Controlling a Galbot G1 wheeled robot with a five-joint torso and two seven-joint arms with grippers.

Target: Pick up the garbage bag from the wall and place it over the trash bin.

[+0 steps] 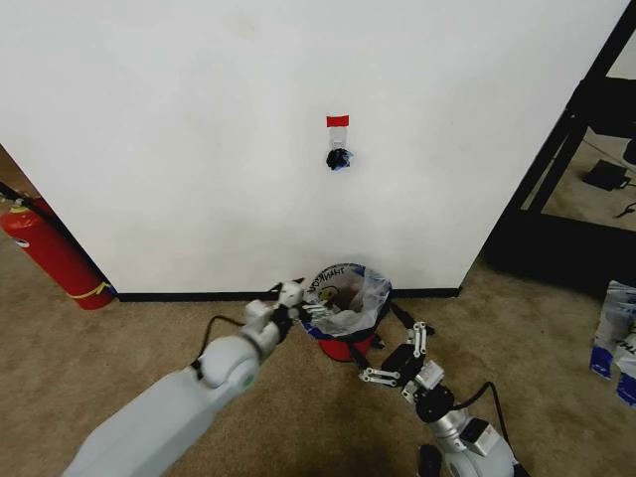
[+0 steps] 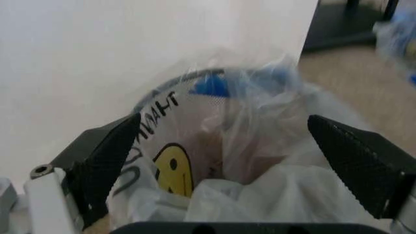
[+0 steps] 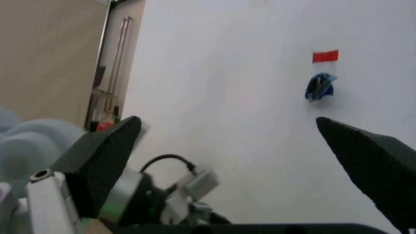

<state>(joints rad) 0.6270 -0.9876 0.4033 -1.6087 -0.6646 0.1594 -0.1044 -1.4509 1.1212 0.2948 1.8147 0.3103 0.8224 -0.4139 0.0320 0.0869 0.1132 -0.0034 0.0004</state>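
Head view: the thin, crinkled garbage bag (image 1: 343, 295) is seen draped over the round trash bin (image 1: 348, 343) at the wall (image 1: 199, 149) base. The left claw (image 1: 306, 310) is positioned at its 9 o'clock rim, the right claw (image 1: 397, 353) at 4 o'clock, spread wide, empty.

Left wrist view: the left claw (image 2: 227, 161) is spread around translucent plastic, gripping nothing.

Right wrist view: the textured pads (image 3: 107, 156) are held apart.

Trash bin (image 1: 347, 343) on carpet (image 1: 119, 358)
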